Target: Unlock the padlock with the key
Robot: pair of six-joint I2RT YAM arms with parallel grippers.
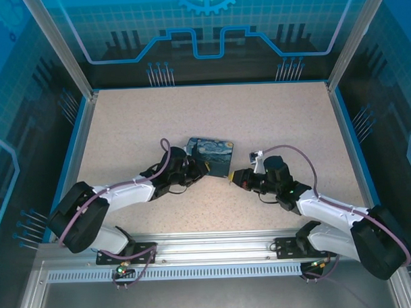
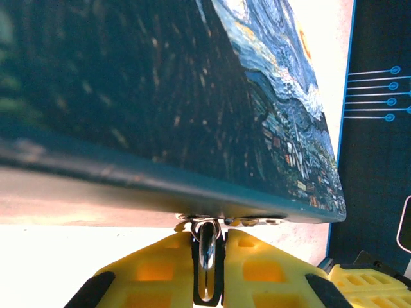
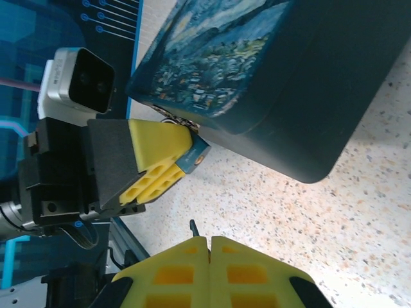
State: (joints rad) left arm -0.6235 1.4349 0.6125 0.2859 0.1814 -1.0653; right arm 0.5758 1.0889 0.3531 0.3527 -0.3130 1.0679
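Counting one padlock (image 1: 213,154), one key (image 3: 192,227), two arms and two grippers on a speckled beige table (image 1: 292,117). No brand is legible anywhere; a box's lid carries a swirling blue-and-yellow starry-night print, and the small blue padlock (image 3: 198,153) by its corner has print too small to read. In the top view the box is near the table's centre, with the left gripper (image 1: 205,169) at its 7 o'clock edge and the right gripper (image 1: 232,177) just off its 5 o'clock corner, apart from it. The left wrist view adds what the top view cannot: the left's yellow fingers (image 2: 160,273) are pressed in on the padlock, whose shiny metal loop (image 2: 206,245) hangs from the box's lower edge at 6 o'clock, so this gripper pinches the padlock. The right wrist view shows the right gripper's fingers pressed together at 6 o'clock, with the thin dark tip of the key poking out of the seam towards 12, short of the box's dark side. That view also shows the left gripper at 9 o'clock holding the padlock at the box's corner, and one white two-lens camera (image 3: 77,80) on its wrist.
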